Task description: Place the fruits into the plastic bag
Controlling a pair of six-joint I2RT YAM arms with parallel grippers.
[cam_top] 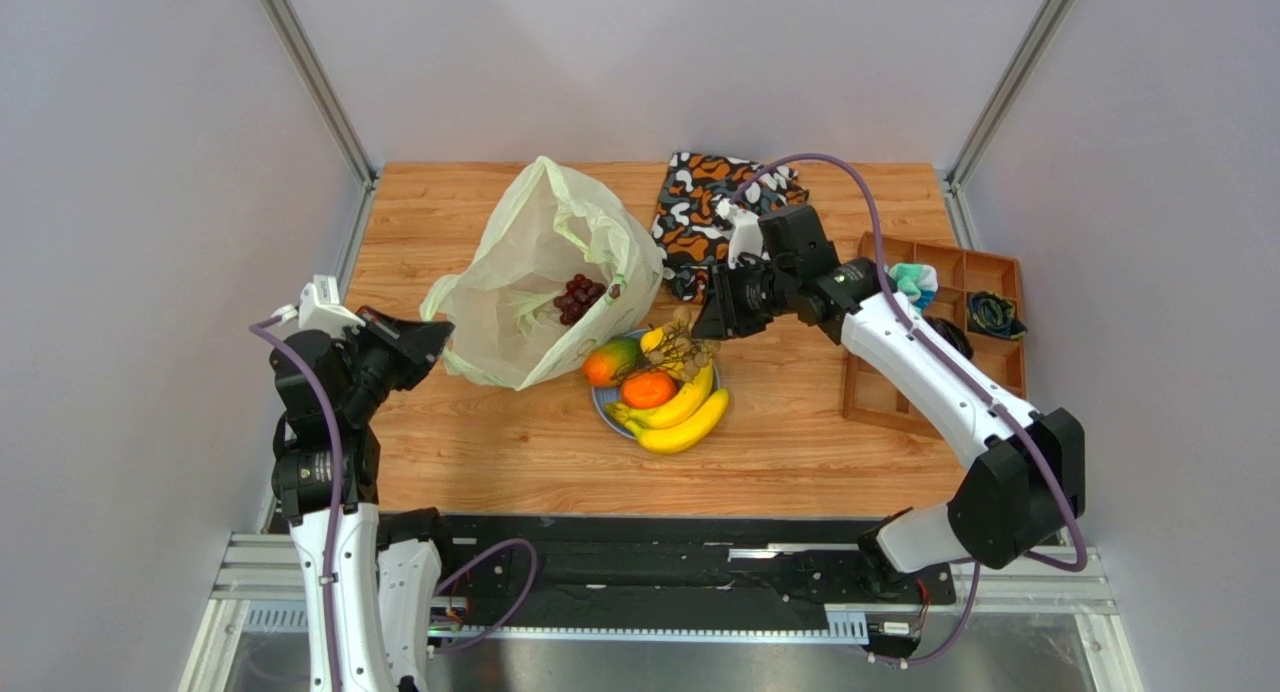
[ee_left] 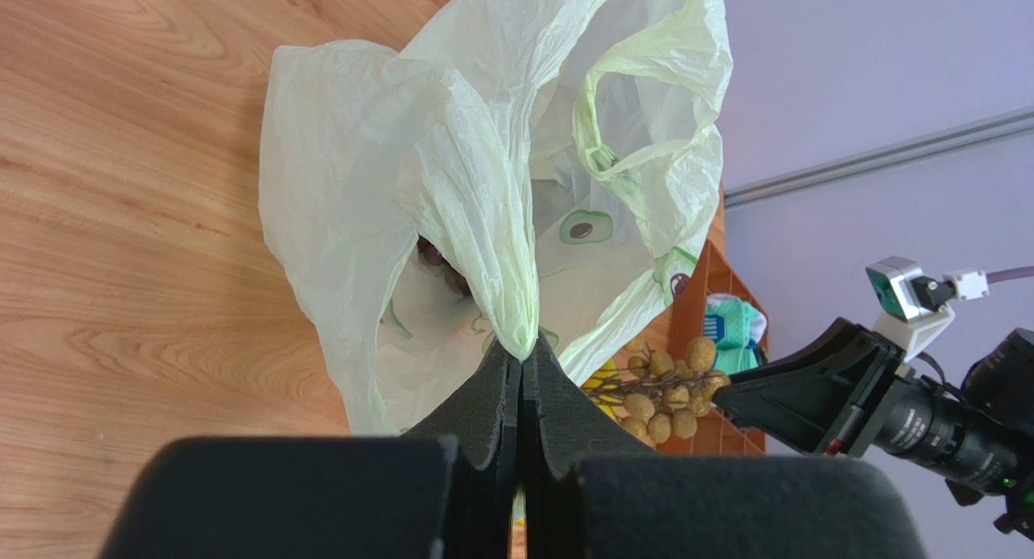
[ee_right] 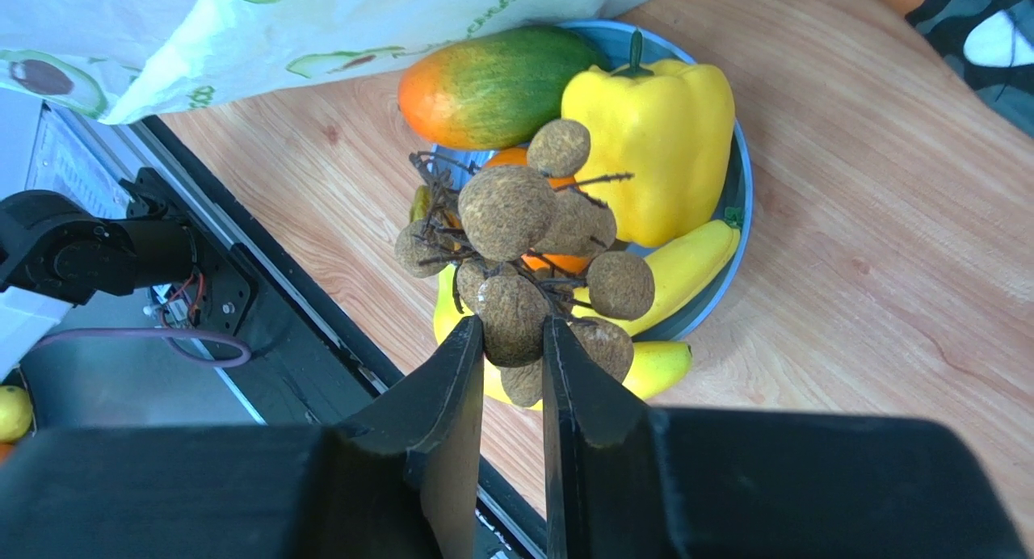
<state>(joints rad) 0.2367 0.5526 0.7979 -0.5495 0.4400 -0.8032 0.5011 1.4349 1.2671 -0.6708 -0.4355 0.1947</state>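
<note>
The right claw (ee_right: 510, 329) pinches the tan grape bunch (ee_right: 522, 220) over the blue plate (ee_right: 740, 196). I think it should carry the bunch left, over the open mouth of the plastic bag (ee_left: 364, 196), and let go gently while the left claw (ee_left: 522, 359), pressed tight on the bag's edge, holds it up. The bag has dark purple grapes (cam_top: 579, 296) inside, and the plate holds a mango (ee_right: 498, 84), an orange (cam_top: 648, 389), bananas (cam_top: 684, 415) and a yellow pepper (ee_right: 655, 135).

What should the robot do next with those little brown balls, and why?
The right end effector pinches the tan round-berried bunch above the round blue plate, and the left end effector holds the thin pale-green plastic bag open, so probably carry the bunch across to its mouth.
</note>
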